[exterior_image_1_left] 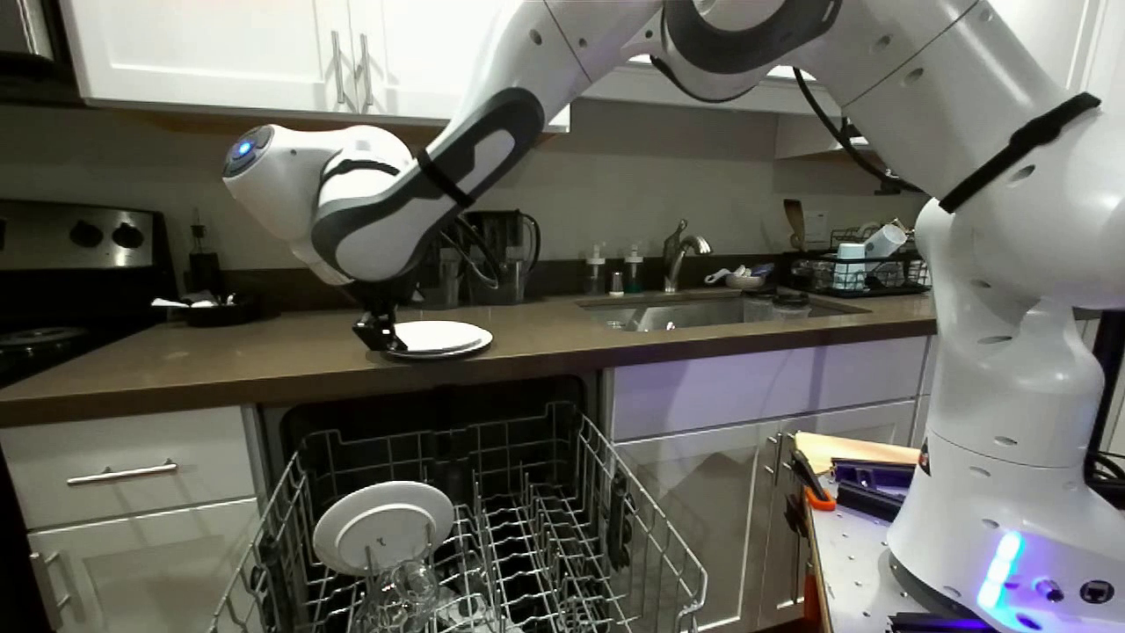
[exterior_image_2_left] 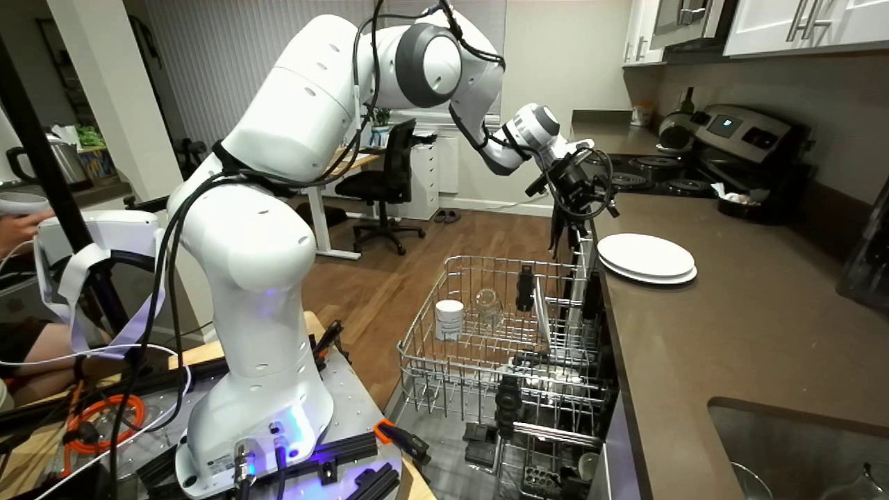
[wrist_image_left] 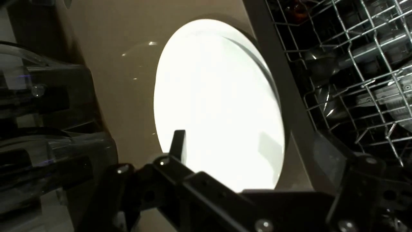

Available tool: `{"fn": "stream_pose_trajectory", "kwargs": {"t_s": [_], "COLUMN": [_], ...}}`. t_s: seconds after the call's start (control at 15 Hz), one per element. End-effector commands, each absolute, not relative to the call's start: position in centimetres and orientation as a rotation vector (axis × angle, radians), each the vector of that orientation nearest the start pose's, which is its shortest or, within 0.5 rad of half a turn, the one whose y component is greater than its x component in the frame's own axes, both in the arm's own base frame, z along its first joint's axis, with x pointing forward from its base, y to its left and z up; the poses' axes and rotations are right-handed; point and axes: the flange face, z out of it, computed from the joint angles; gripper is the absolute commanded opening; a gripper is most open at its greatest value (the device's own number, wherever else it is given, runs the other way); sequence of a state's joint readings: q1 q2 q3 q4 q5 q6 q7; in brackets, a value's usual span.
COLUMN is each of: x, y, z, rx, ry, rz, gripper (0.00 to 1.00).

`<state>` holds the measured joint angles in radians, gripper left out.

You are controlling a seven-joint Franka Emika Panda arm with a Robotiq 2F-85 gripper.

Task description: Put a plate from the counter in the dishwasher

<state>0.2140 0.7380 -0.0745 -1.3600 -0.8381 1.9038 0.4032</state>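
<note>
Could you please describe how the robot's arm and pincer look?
The arm is white and rounded, with dark grey bands, black straps and cables; a blue light glows on its base. The pincer is black and angular, with silvery screws.

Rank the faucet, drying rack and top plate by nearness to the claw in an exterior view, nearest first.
1. The top plate: on the counter, close by the claw.
2. The faucet: farther right in the picture, at the counter's back.
3. The drying rack: farthest right of the three, also toward the back.
</note>
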Motion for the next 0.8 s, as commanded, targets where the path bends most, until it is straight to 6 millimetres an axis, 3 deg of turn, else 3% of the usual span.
{"fn": "stream_pose_trajectory", "kwargs": {"t_s": [0.0, 0.2, 0.27, 0.53, 0.73], "x": [74.2, 75.0, 75.2, 75.7, 76.1], "y": [6.5, 6.2, 6.0, 5.4, 5.3], "z": [28.9, 28.4, 28.3, 27.9, 27.7], "rx": [2.275, 2.268, 2.266, 2.264, 2.295], "ry": [0.079, 0.058, 0.046, -0.038, -0.068], "rz": [0.087, 0.097, 0.099, 0.097, 0.093], "gripper": [1.00, 1.00, 0.90, 1.00, 1.00]}}
